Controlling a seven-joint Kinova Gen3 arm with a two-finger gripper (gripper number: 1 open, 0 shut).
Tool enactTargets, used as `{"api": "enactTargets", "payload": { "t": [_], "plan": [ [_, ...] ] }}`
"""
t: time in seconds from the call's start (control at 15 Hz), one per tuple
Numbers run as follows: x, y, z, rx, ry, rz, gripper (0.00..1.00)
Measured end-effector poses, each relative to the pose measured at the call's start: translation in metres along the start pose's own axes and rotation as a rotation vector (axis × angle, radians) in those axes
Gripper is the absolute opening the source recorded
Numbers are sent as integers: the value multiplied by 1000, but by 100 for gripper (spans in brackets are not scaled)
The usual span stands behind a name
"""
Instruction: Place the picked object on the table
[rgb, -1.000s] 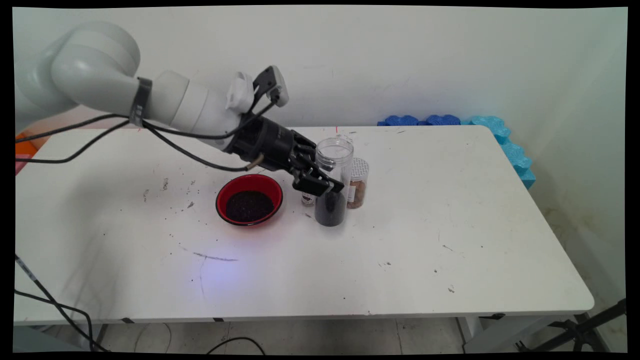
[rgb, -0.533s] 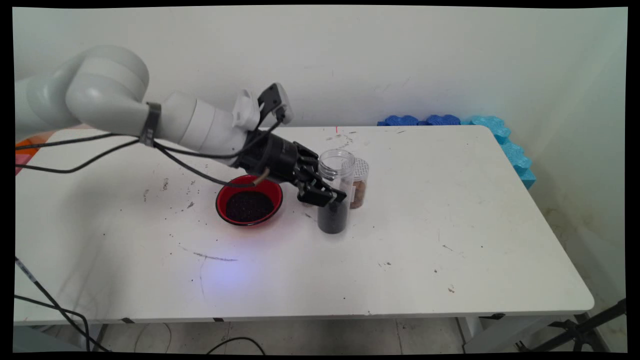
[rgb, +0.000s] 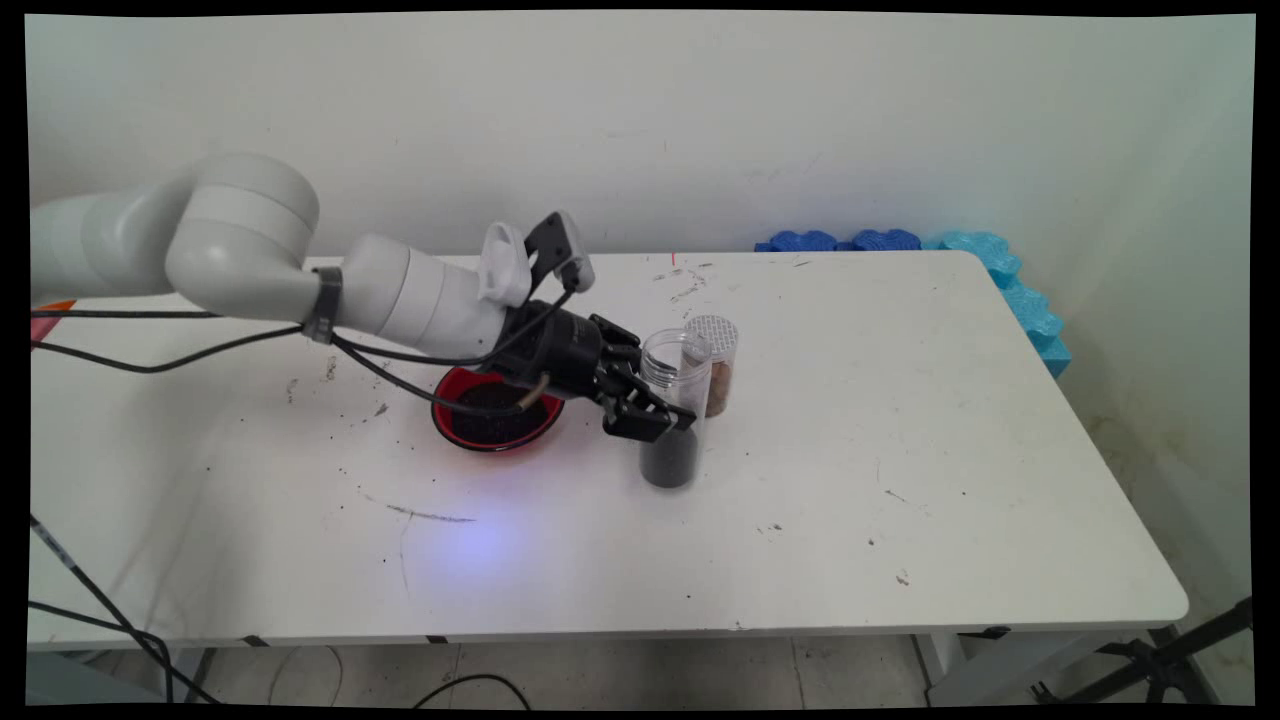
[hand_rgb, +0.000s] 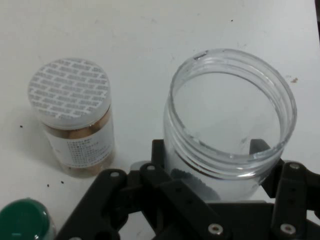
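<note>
Lowered since a second ago, the gripper (rgb: 660, 420) is clamped on the open jar (rgb: 673, 420) of dark grains, right of the red bowl (rgb: 497, 410), before the spice bottle (rgb: 714, 363).

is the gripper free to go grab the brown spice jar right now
Probably not yet. The gripper is shut on the open jar, so its fingers are occupied. The spice jar stands just behind, upright and capped, otherwise unobstructed.
</note>
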Motion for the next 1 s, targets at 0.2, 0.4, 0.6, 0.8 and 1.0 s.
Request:
{"api": "enactTargets", "payload": {
  "t": [0.2, 0.4, 0.6, 0.8, 1.0],
  "plan": [
    [-7, 1, 5, 6, 2, -5, 0],
    [-12, 2, 9, 12, 3, -13, 0],
    [-16, 2, 13, 16, 5, -19, 0],
    [-20, 3, 17, 20, 7, -28, 0],
    [-23, 3, 19, 23, 8, -35, 0]
  ]
}}
